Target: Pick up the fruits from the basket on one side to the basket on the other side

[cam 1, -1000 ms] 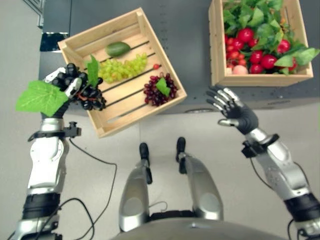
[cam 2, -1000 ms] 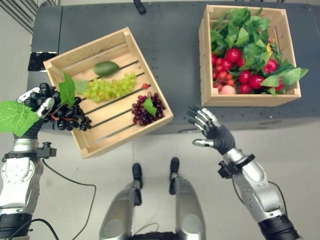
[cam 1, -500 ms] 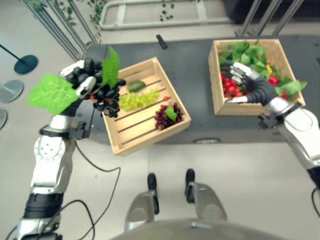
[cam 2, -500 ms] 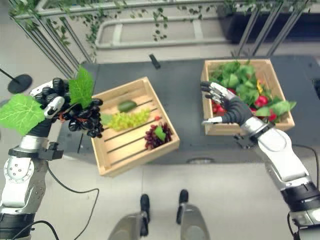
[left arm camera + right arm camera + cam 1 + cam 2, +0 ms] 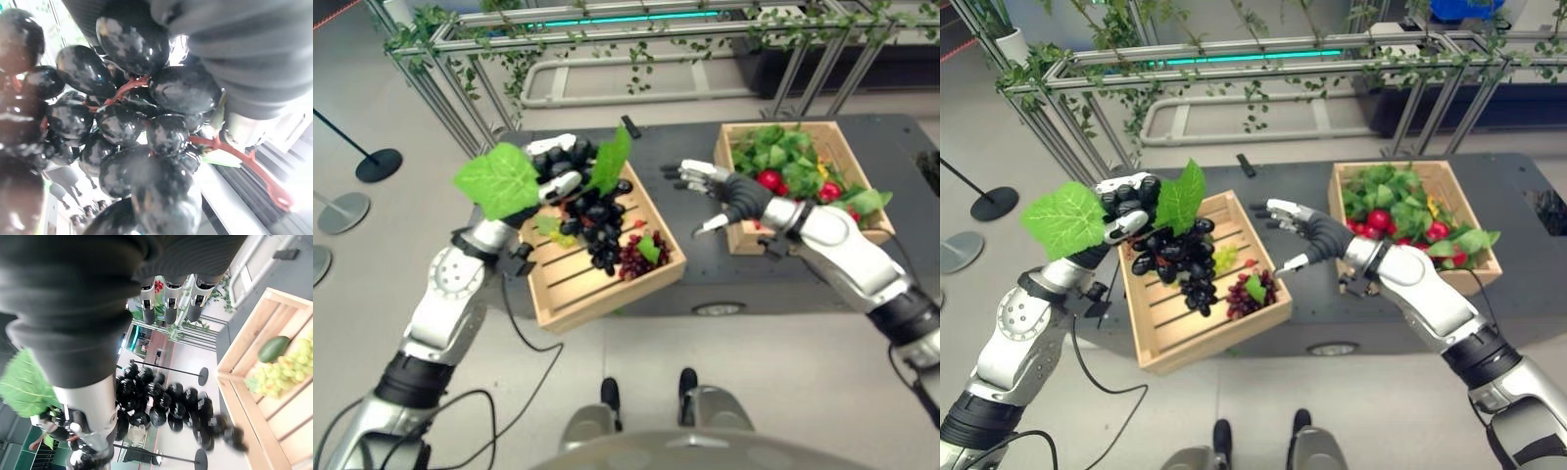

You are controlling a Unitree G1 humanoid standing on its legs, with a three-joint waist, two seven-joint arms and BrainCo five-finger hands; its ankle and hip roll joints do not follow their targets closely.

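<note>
In the left eye view we see our left hand (image 5: 551, 174) curled round a bunch of black grapes (image 5: 594, 217) with 2 green leaves, held above the left crate (image 5: 607, 294) on the dark desk (image 5: 685, 137). Our right hand (image 5: 729, 196) hovers beside it, fingers spread, the leafy right crate (image 5: 803, 230) just behind. In the right eye view a metal rail with vines (image 5: 1234, 64) crosses grey floor (image 5: 1263, 132) beyond the desk. In the right wrist view green grapes (image 5: 281, 377) and an avocado (image 5: 274, 348) lie in the crate.

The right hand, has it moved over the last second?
Yes. The right hand was off the table's near edge; now it hovers open over the table between the two crates, nearer the black grapes in the left hand.
</note>
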